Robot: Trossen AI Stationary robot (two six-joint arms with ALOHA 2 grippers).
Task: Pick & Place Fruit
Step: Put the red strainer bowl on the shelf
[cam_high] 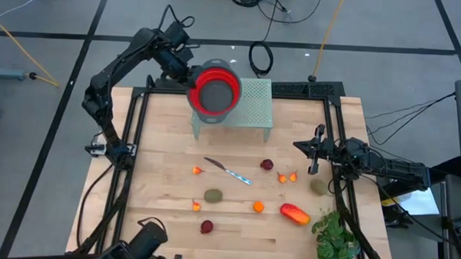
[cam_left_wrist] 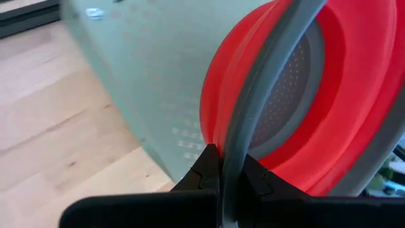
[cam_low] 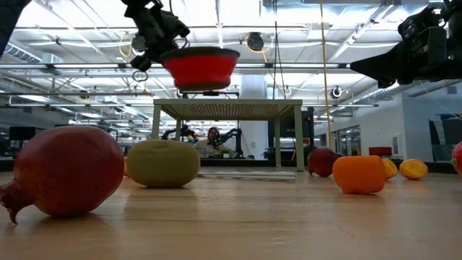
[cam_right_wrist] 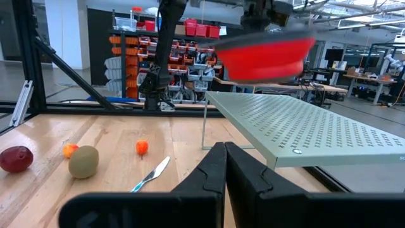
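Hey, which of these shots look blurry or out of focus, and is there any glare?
Right wrist view: the red bowl is smeared sideways while the perforated shelf stays sharp. Left wrist view: the bowl's grey rim, pinched by the left gripper, is soft. Low view: the nearest dark red fruit looms large and slightly soft; ceiling lights glare bright behind.

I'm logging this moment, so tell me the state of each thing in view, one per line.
Red collapsible bowl with grey rim: lifted above the rack, held by its rim.
Left gripper: shut on the bowl's rim.
Right gripper: shut, empty, at the table's right edge.
Pale green perforated metal rack: upright on the table.
Thin silver knife: lying flat.
Toy fruit: scattered on the table, untouched.
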